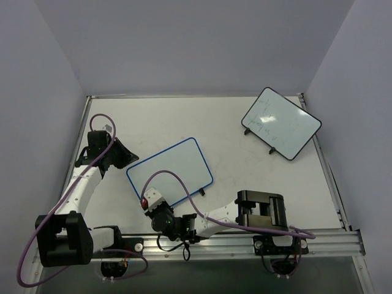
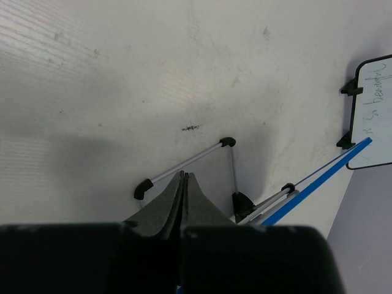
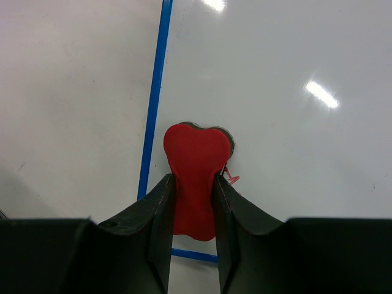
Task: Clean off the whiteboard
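Note:
The blue-rimmed whiteboard [image 1: 174,166] lies tilted at the table's middle, its surface almost wiped. In the right wrist view [image 3: 294,92] a few small red marks [image 3: 231,177] remain near its near left corner. My right gripper [image 3: 192,180] is shut on a red eraser [image 3: 196,153] and presses it on the board beside the blue rim; the eraser shows in the top view [image 1: 145,203]. My left gripper [image 2: 184,176] is shut at the board's left edge [image 1: 130,165], with a sliver of blue rim behind its fingers. The board's wire stand [image 2: 190,159] and rim [image 2: 324,177] show beyond it.
A black-rimmed whiteboard [image 1: 281,122] with faint dark marks stands at the back right, also in the left wrist view [image 2: 375,116]. A small dark smudge [image 2: 190,128] marks the table. Grey walls close in the table on three sides.

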Robot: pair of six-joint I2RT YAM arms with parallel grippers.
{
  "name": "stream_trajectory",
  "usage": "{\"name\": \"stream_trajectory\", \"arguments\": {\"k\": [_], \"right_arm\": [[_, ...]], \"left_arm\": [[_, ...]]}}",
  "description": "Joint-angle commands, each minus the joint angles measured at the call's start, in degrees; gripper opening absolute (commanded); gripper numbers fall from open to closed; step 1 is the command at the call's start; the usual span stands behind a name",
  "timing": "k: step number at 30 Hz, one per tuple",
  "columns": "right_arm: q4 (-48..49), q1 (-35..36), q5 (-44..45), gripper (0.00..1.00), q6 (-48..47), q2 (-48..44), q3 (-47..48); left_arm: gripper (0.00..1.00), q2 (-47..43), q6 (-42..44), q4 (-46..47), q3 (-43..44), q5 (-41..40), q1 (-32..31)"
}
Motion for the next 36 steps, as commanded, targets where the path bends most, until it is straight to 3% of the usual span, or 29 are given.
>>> {"name": "stream_trajectory", "arguments": {"k": [1, 26, 36], "right_arm": [[-2.78, -0.63, 3.34, 0.00, 2.19, 0.25, 0.38], [-6.91, -7.31, 7.13, 0.00, 9.84, -7.48, -8.15], [-4.71, -5.47, 4.85, 0.00, 6.95, -4.41, -4.56]], "left_arm": [[0.02, -1.31, -0.40, 0.62, 1.60, 1.41, -0.42], [0.02, -0.78, -0.49, 1.23, 2.83, 1.58, -3.93], [0.02, -0.78, -1.28, 1.58, 3.44, 0.70, -6.13]]}}
